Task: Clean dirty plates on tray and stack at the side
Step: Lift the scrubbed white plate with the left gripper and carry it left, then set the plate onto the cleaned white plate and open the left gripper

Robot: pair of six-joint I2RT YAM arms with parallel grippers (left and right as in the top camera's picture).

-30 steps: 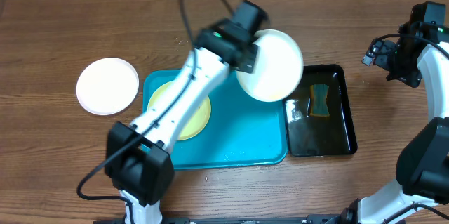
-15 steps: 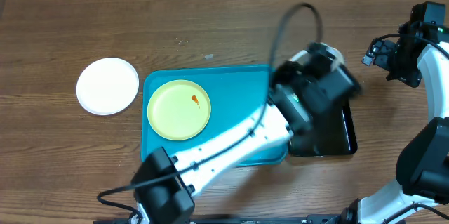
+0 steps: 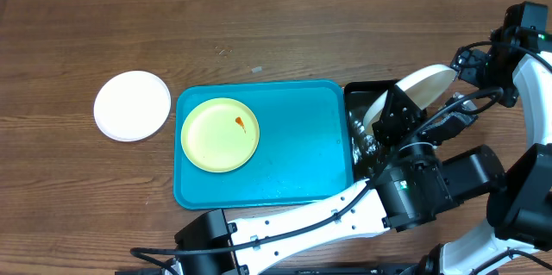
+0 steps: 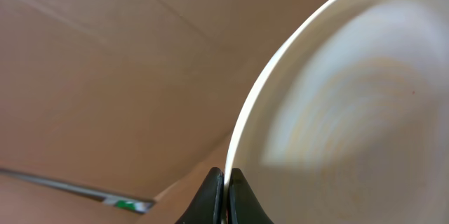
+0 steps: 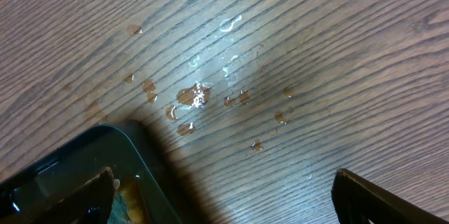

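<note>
We see the left arm [image 3: 319, 219], based at the desk's near edge: smooth white tubular shells between blocky black joint housings, with a thin black cable [image 3: 145, 253] trailing from it. The left fingers [image 4: 210, 197] are dark and narrow. The right arm [image 3: 530, 85], at the desk's right edge, has matching white shells, black joints and looping black wiring [image 3: 467, 51]. The right fingers [image 5: 372, 196] are dark too.

Left arm [image 3: 345, 210] far rightward, left tool [image 4: 223, 180] tight on white plate [image 4: 337, 112] rim; right tool [image 5: 223, 176] wide apart.
</note>
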